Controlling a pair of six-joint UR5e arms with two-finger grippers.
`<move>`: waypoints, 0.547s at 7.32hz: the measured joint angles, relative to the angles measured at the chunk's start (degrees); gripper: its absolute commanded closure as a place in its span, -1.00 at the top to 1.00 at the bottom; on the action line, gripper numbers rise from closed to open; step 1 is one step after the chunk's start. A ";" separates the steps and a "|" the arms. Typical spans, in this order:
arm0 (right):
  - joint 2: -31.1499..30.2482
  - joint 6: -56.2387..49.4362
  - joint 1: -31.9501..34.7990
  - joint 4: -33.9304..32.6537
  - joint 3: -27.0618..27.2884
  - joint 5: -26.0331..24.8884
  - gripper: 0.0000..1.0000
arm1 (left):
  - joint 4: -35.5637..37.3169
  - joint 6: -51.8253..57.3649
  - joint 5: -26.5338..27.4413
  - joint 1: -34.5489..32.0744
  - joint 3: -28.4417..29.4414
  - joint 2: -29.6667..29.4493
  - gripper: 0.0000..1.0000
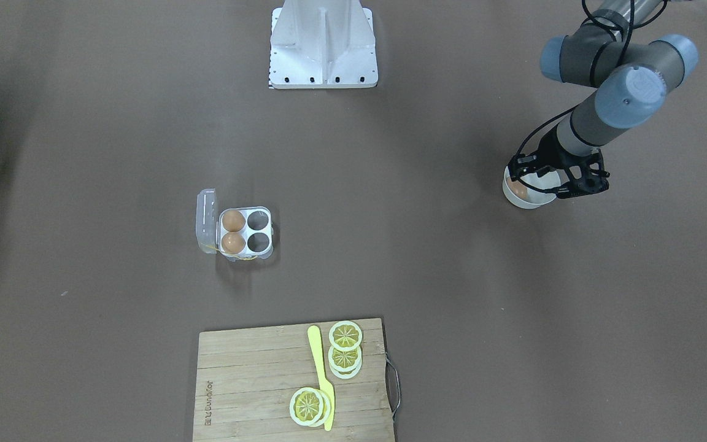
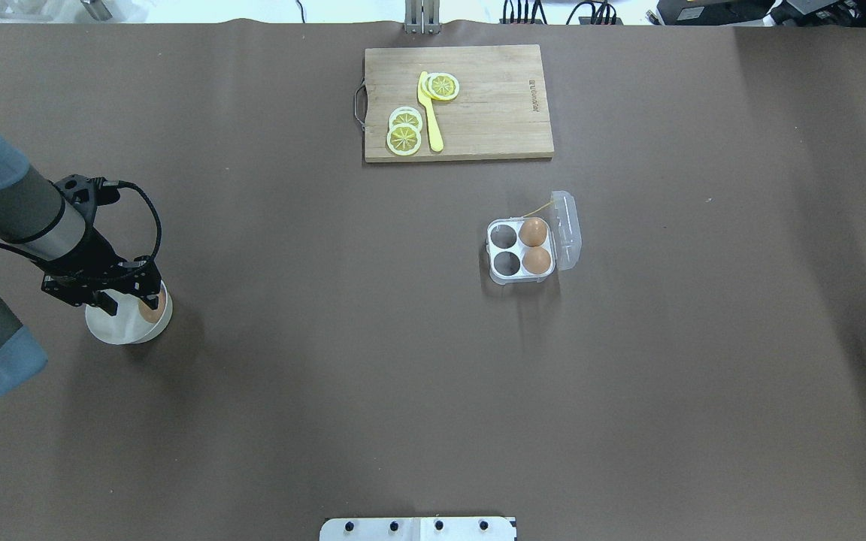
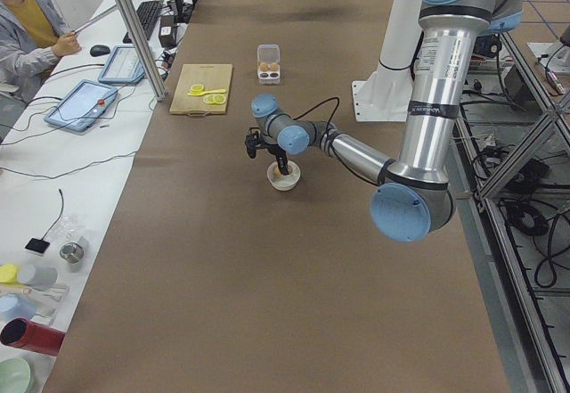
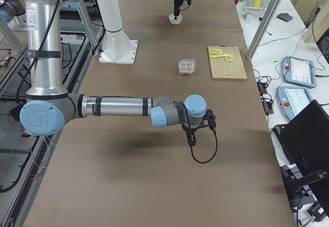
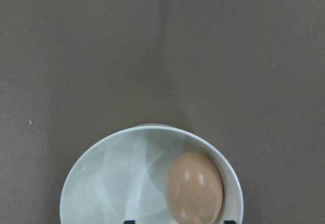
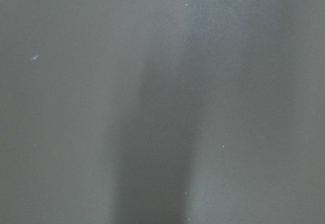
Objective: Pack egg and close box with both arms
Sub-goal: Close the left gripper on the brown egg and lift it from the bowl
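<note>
With the left gripper [image 2: 132, 299] spread over the white bowl [image 2: 113, 328], it should centre on the egg [image 5: 194, 187] at the bowl's 4 o'clock in the wrist view, descend slowly and close gently; the right gripper [image 4: 193, 137] is empty above the bare table, but whether it is open or closed I cannot tell.

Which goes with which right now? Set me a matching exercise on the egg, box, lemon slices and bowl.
Things:
1 egg
2 box
3 lemon slices
4 bowl

Places or states:
A on the board
B lid open, two cells empty
C under the left gripper
D lying in the bowl

Pairs: 1-D; 2-B; 3-A; 4-C
</note>
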 measured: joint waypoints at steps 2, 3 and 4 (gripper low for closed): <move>0.00 0.00 -0.03 0.00 -0.01 0.00 1.00 | -0.06 0.07 0.00 0.04 0.79 -0.64 0.27; 0.00 0.00 -0.03 0.00 -0.01 0.00 1.00 | -0.06 0.09 0.00 0.04 1.23 -0.95 0.27; 0.00 0.00 -0.03 0.00 -0.01 0.00 1.00 | -0.07 0.14 0.00 0.05 1.59 -1.20 0.27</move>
